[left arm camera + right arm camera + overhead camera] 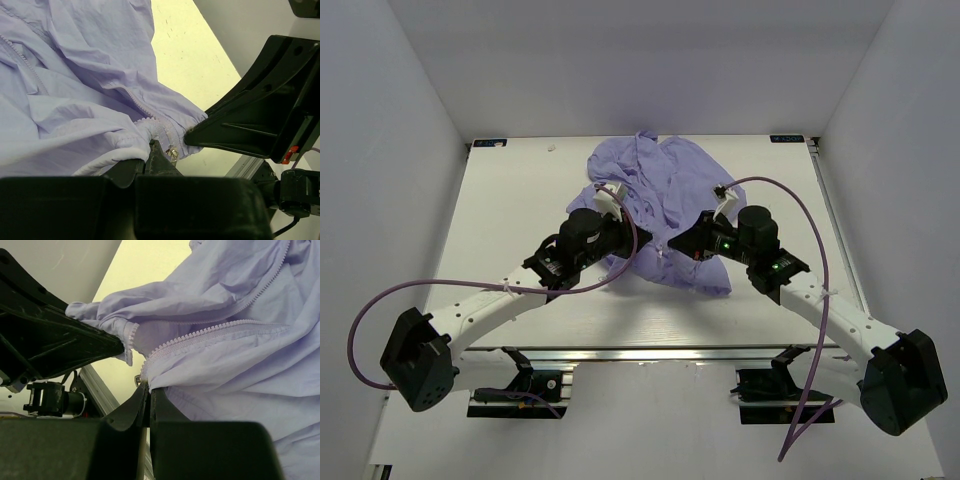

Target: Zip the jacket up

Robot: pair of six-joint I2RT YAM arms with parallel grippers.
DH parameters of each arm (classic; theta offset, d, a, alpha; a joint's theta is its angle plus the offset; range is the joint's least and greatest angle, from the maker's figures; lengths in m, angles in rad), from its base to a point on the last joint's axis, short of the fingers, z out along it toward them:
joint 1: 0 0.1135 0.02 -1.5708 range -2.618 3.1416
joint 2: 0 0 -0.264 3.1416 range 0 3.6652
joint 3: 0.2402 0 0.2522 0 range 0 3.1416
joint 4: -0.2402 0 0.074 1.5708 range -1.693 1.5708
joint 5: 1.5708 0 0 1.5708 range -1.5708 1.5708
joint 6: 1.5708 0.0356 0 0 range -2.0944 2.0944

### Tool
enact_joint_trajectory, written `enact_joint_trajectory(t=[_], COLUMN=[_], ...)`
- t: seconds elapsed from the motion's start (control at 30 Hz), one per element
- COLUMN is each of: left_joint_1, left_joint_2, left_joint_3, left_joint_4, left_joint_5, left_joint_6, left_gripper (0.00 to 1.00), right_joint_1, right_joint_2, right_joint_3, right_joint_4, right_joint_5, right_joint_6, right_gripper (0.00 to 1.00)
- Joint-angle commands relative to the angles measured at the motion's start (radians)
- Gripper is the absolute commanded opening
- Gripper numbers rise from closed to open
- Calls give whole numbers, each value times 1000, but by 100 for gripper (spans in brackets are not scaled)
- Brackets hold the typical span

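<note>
The lavender jacket (660, 195) lies crumpled at the back middle of the white table, its near hem lifted between my two grippers. My left gripper (642, 243) is shut on the hem beside the zip's lower end (149, 147), with the metal zip slider (173, 152) right next to its fingertips. My right gripper (672, 244) is shut on the facing hem edge at the foot of the zip teeth (149, 389). The slider (137, 381) shows just left of its fingertips. The toothed zip edges (215, 332) run apart up the jacket (235, 365).
The white table (520, 200) has walls on three sides. An aluminium rail (650, 353) runs along its near edge. Purple cables (800, 200) loop from both arms. The right gripper's black finger (250, 120) fills the right of the left wrist view.
</note>
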Motion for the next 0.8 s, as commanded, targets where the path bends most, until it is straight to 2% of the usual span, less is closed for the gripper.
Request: enact_joint_trajectory(t=[0.0,0.77], left_joint_1=[-6,-6], left_joint_2=[-17,-29], left_joint_3=[-5,-26], left_joint_4=[9,40], left_joint_5=[-17,15], left_joint_6=[-8,-20], left_gripper=[0,0], right_joint_1=[-2,-2], right_joint_2=[-17,-7], right_joint_3=[25,22], right_joint_4=[72,126], right_joint_5=[-20,12], right_joint_6=[8,32], right_gripper=[0,0])
